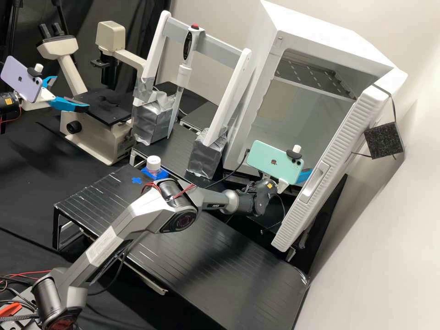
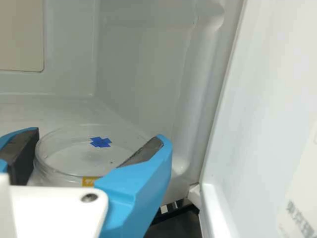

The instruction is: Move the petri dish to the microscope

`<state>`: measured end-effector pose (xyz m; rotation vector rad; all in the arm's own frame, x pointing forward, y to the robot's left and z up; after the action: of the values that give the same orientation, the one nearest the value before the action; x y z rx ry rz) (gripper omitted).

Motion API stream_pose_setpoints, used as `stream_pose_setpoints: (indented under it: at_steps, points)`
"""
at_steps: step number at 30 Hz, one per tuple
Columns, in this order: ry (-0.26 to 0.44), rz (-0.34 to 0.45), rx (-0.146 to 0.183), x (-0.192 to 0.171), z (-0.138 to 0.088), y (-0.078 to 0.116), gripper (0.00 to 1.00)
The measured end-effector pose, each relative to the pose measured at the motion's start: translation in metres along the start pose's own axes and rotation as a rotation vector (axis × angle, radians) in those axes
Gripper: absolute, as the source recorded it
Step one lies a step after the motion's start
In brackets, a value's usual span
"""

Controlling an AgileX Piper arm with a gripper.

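The gripper (image 1: 304, 176) reaches into the white cabinet (image 1: 321, 26), jaws spread around the clear petri dish (image 2: 67, 154). Whether they clamp it, I cannot tell

- You're seeing the microscope (image 1: 82, 85) standing left in the high view, the cabinet (image 1: 321, 39) right.
- Your frame (image 1: 222, 45) is standing between them.
- Your platform (image 1: 201, 275) is lying before the frame.
- Your petri dish (image 2: 54, 171) is sitting inside the cabinet.
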<state>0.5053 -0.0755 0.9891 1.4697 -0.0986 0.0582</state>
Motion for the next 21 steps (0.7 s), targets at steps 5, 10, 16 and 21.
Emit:
stream_pose_setpoints:
  at_steps: [5,10,16,21]
  points:
    - [0.001,0.0,0.002,0.0,0.0,0.0,0.0]
    - [0.001,0.0,0.002,0.0,0.0,0.0,0.0]
    - [0.005,0.005,0.002,-0.005,-0.008,0.005,0.0]
    - [0.036,0.019,0.022,-0.016,-0.02,0.011,0.0]
